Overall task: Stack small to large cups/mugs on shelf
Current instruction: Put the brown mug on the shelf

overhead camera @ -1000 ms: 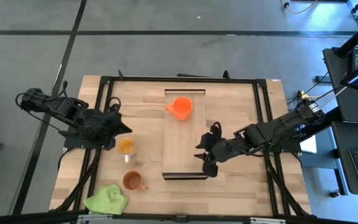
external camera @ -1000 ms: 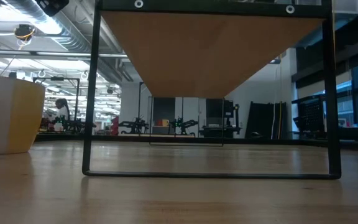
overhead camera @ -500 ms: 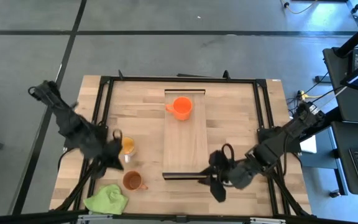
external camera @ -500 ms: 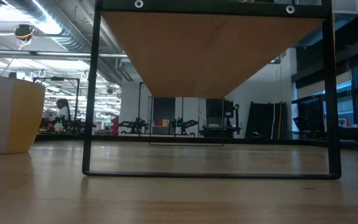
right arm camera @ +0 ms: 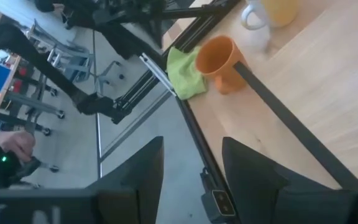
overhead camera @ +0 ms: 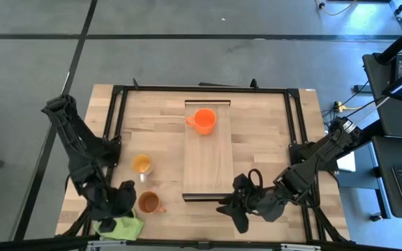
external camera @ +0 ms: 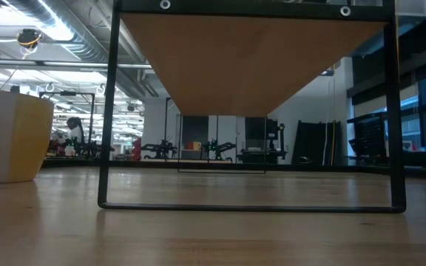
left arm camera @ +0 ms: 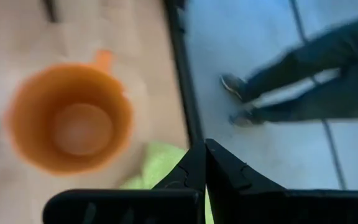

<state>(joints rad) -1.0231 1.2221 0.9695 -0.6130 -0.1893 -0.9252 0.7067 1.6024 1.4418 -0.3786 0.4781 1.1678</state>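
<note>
I am watching the left end effector hanging low in the lower left of the high view, fingers pressed together and holding nothing, with the rust-brown mug sitting just to its right on the surface and the lime-green cloth directly below it in the frame. That is the relation I am steering by: the mug lies right beside this end effector, handle pointing toward the shelf, and the left arm is clearly the nearer one. The right end effector is sitting at the bottom of the frame just off the shelf's near short end, fingers spread and empty (farther from both loose cups, I judge). The amber-yellow cup is standing above the brown mug in the frame, between the left arm and the shelf's long edge. The orange mug is already standing on the shelf near its upper end, handle to the left. All three vessels are looking empty from above, none nested yet. The shelf's long axis is running top to bottom in the frame.
</note>
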